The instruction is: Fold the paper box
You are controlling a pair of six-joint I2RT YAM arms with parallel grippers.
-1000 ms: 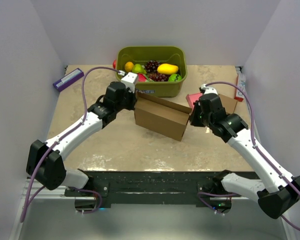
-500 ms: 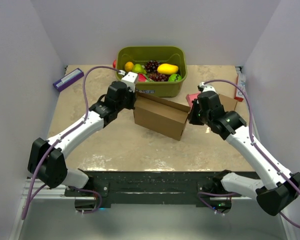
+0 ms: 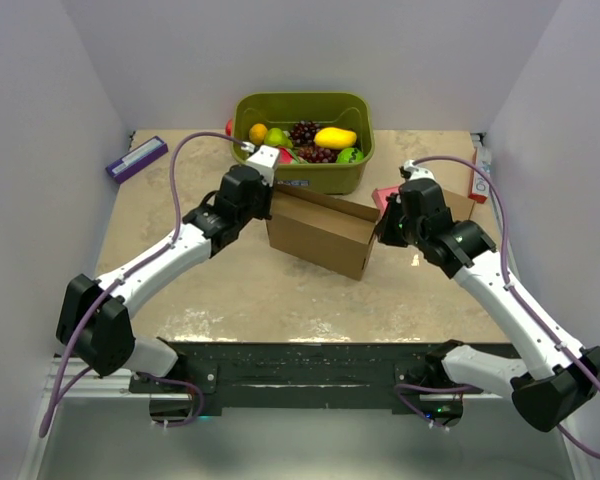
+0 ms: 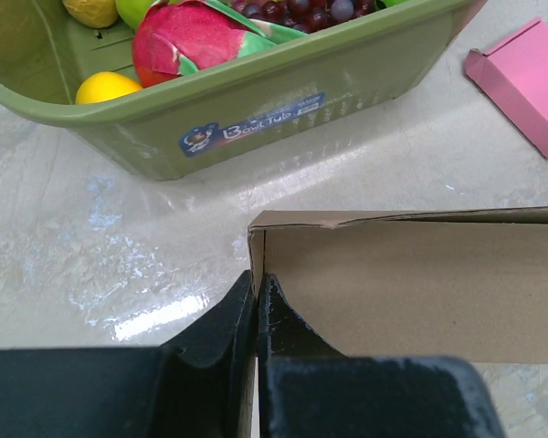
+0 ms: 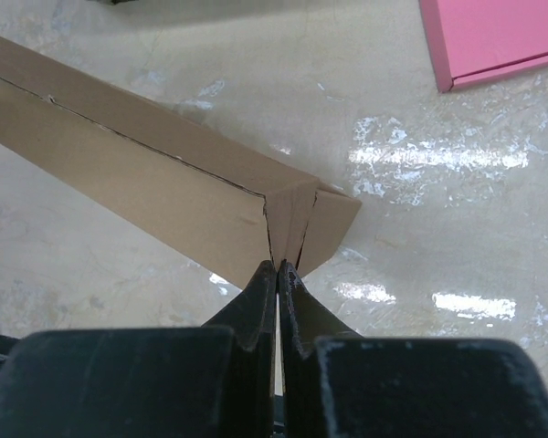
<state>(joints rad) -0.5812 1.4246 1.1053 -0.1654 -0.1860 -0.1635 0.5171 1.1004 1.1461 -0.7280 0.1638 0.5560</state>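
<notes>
Plainly brown, the paper box (image 3: 320,238) hangs open-topped — left claw (image 4: 257,279), right claw (image 5: 279,265) pinching its ends.

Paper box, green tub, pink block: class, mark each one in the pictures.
paper box (image 3: 316,243), top external view, its front side wall.
green tub (image 4: 384,64), left wrist view, its outer wall.
pink block (image 5: 493,32), right wrist view, its flat top.

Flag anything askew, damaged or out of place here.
The paper box hangs at a slant above the table, pinched at each end by the left gripper and the right gripper. In the left wrist view, its top edge shows what looks like a small nick. Nothing is spilled.
</notes>
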